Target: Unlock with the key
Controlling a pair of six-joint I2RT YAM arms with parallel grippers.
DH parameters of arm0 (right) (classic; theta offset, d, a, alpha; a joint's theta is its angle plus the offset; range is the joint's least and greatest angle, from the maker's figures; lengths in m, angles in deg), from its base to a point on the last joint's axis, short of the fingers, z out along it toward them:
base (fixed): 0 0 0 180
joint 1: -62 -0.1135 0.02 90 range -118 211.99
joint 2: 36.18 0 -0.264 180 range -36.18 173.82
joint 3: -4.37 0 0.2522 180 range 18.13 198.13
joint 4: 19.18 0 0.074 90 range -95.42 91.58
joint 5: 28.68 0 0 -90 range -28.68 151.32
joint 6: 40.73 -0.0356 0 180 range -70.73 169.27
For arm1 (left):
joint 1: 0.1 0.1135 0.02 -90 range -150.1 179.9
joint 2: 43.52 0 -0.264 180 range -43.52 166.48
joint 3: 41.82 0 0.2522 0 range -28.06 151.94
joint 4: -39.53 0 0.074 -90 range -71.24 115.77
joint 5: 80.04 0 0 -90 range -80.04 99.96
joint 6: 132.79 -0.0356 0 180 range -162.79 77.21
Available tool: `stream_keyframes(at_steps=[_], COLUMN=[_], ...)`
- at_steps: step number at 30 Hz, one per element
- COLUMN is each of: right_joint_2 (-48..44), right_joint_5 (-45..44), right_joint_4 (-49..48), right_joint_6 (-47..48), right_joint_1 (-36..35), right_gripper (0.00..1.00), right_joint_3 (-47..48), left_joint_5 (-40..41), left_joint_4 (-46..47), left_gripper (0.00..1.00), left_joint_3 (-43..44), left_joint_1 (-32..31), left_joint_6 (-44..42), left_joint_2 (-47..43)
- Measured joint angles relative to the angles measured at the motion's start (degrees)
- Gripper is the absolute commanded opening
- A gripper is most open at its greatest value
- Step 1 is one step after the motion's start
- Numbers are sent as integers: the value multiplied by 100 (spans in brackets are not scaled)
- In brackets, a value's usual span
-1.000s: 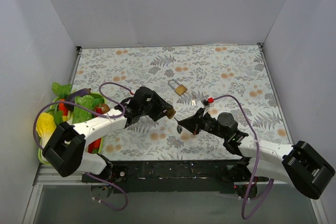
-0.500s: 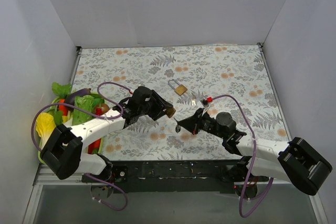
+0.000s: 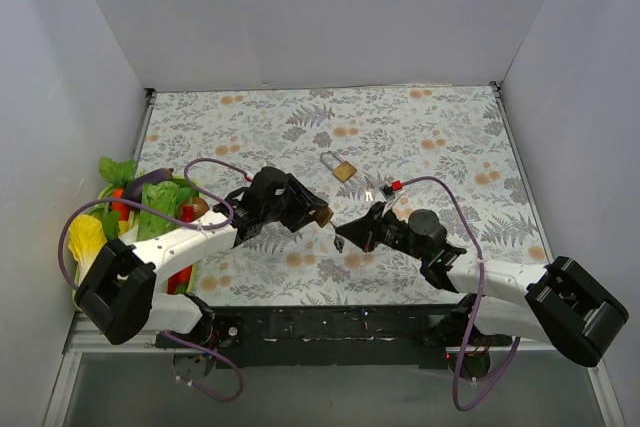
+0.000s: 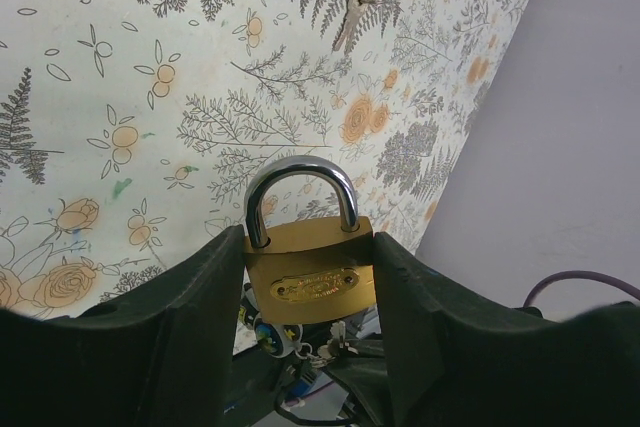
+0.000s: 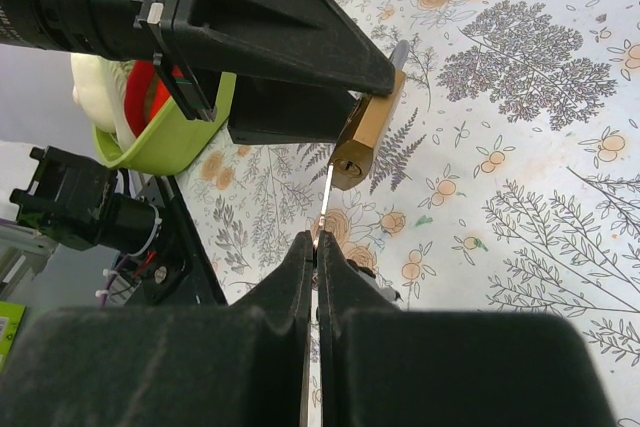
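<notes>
Squeezes the padlock (image 4: 308, 272) with the left gripper (image 4: 308, 247) up off the table (image 3: 420, 137), pinches the key (image 5: 325, 202) in the tight-shut right gripper (image 5: 316, 247) just below the keyhole (image 5: 345, 164), might poke beside it if tipped sideways.

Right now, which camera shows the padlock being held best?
Left wrist view: the padlock faces it, whole, in the left tool. Right wrist view shows only its narrow underside; top view, a tiny brass speck.
</notes>
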Motion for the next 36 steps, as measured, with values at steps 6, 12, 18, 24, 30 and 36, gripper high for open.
stream_keyframes(at_steps=[6, 12, 18, 24, 30, 36], right_joint_2=[109, 238, 306, 345, 389, 474], right_joint_5=[-11, -11, -9, -2, 20, 28], right_joint_4=[-2, -9, -63, -144, -179, -299], right_joint_6=[-9, -44, -87, -133, -155, -177], right_joint_1=[0, 0, 0, 0, -2, -7], right_gripper=[1, 1, 1, 1, 1, 1], right_joint_3=[37, 37, 37, 37, 37, 39], left_joint_5=[0, 0, 0, 0, 0, 2], left_joint_4=[4, -4, -4, -4, -4, -11], left_gripper=[0, 0, 0, 0, 0, 0], left_joint_3=[-74, -74, -74, -74, -74, -74], left_joint_1=[0, 0, 0, 0, 0, 0], left_joint_6=[0, 0, 0, 0, -2, -2], left_joint_2=[-35, -55, -74, -74, -74, -74])
